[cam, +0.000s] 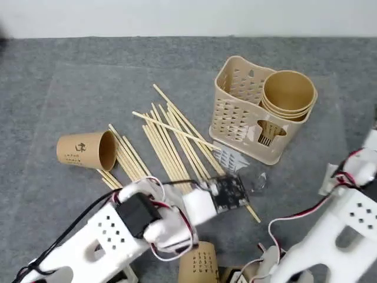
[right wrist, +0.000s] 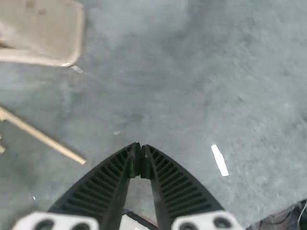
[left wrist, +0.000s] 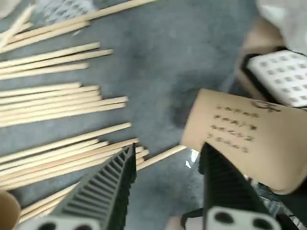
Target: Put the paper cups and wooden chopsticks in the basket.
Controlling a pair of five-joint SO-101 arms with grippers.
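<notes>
The left tool (left wrist: 168,148) stands wide open and holds nothing. One of its fingers (left wrist: 218,182) is just beside a printed paper cup (left wrist: 249,134) lying on its side; whether they touch cannot be told. The other finger hangs over the ends of the chopsticks (left wrist: 53,100).

The right tool (right wrist: 139,146) is closed, its tips pressed together with nothing between them, above bare grey surface (right wrist: 216,86). One chopstick end (right wrist: 43,136) lies off to one side of it, and a small white scrap (right wrist: 219,160) to the other.

In the high view the basket (cam: 235,112) stands upright toward the far right, with a stack of cups (cam: 288,88) in one compartment. The chopsticks fan out loose between the basket and a second lying cup (cam: 88,150) at the left, its mouth turned toward them. The printed cup sits at the near edge between the two arms. Open grey surface stretches behind the basket and to its right, toward the right arm (cam: 336,230).
</notes>
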